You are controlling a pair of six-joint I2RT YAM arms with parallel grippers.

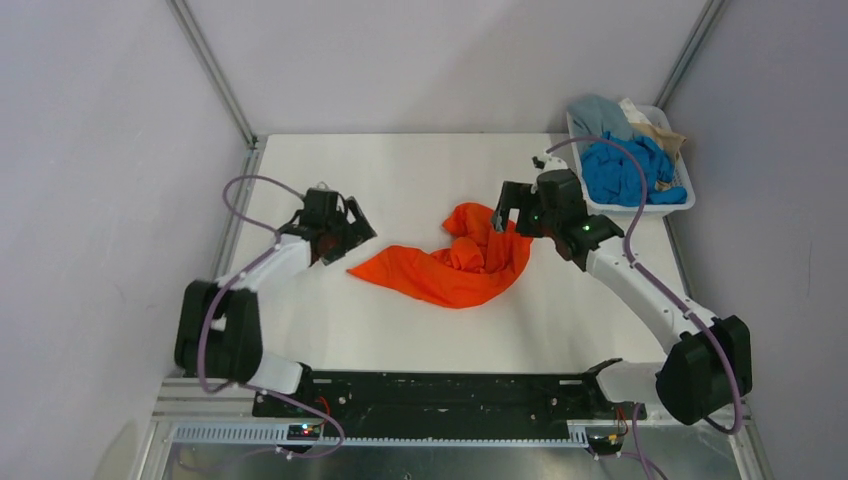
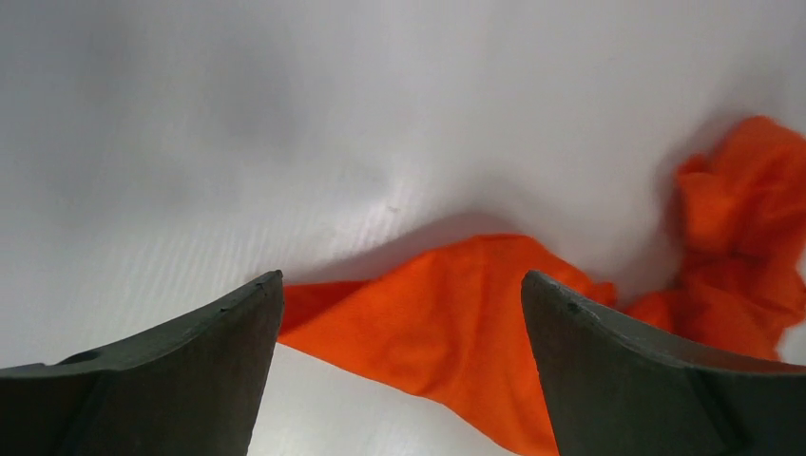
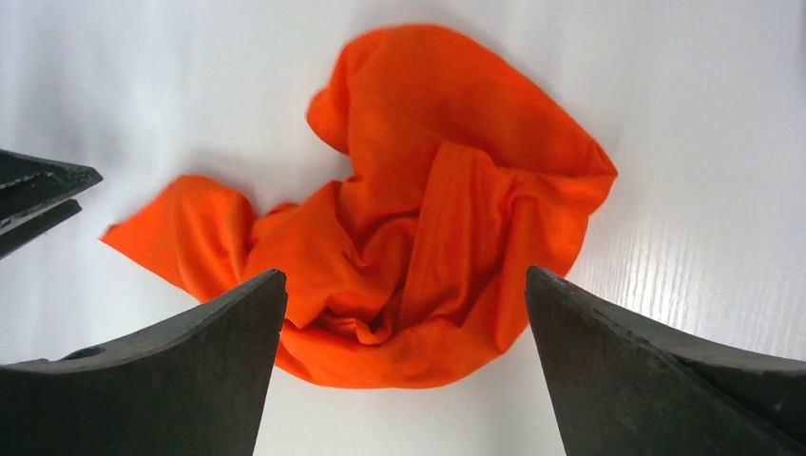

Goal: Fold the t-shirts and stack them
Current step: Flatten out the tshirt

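Your left tool [image 2: 402, 285] stands wide open with nothing between its fingers [image 2: 190, 370]; its wrist view shows the near corner of the orange t-shirt [image 2: 447, 332] lying in the gap below, with bare worktop [image 1: 400, 170] on either side. Your right tool [image 3: 406, 280] is likewise spread wide and grips nothing; its own camera looks down on the bunched middle of the same shirt. In the top view this tool sits at the shirt's far right edge, and neither tool touches the cloth; both hang above it. The orange t-shirt lies crumpled near the centre of the worktop between the two arms, one flat tail pointing towards the left tool and a heaped fold towards the right. The tips of the left tool enter the right wrist view at its left edge, just beside that tail. At the far right corner a white basket [image 1: 640, 208] holds a bright blue t-shirt [image 1: 625, 165], a pale grey-blue t-shirt [image 1: 598, 115] and a beige t-shirt [image 1: 655, 130], all piled loosely. The right arm's cable crosses in front of them, the beige one shows only as a scrap, and how the shirts are layered cannot be made out
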